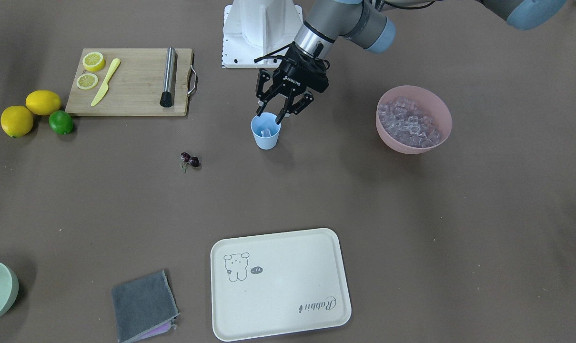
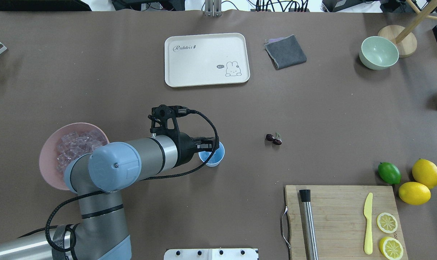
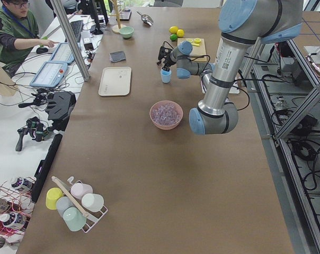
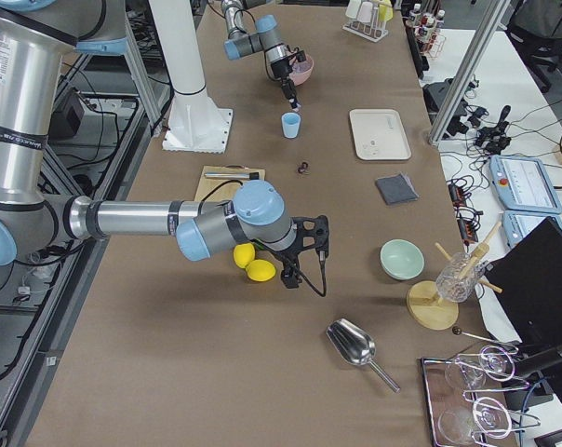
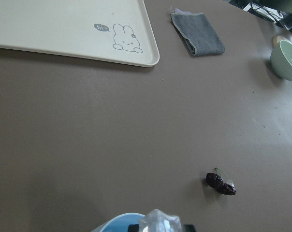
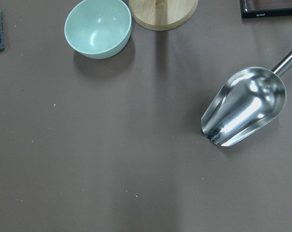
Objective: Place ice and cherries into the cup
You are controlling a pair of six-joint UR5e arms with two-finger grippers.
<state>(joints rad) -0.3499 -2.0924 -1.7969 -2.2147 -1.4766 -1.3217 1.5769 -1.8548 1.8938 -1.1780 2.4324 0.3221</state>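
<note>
1. Currently my left gripper (image 1: 270, 117) hangs right over the small light blue plastic cup (image 1: 266, 139), with its fingertips about level with the rim. In the left wrist view they seem to be letting go of a small clear glassy ice cube (image 5: 159, 220) just above the mouth.
2. I judge the step in hand to be the drop. I am already spreading the fingers, but want to open them only a little, since one finger sits close to the rim.
3. That cup looks light, so afterwards I would lift straight up so that nothing drags it over.
4. More ice (image 1: 409, 123) fills the round pink plastic bowl (image 1: 411, 146), well apart from the cup on the robot's left.
5. The pair of dark red cherries (image 1: 190, 161) lies near the cup on the robot's right, not yet in it.
6. My right gripper (image 4: 290, 277) hovers far from the cup, and it is spread wide.
</note>
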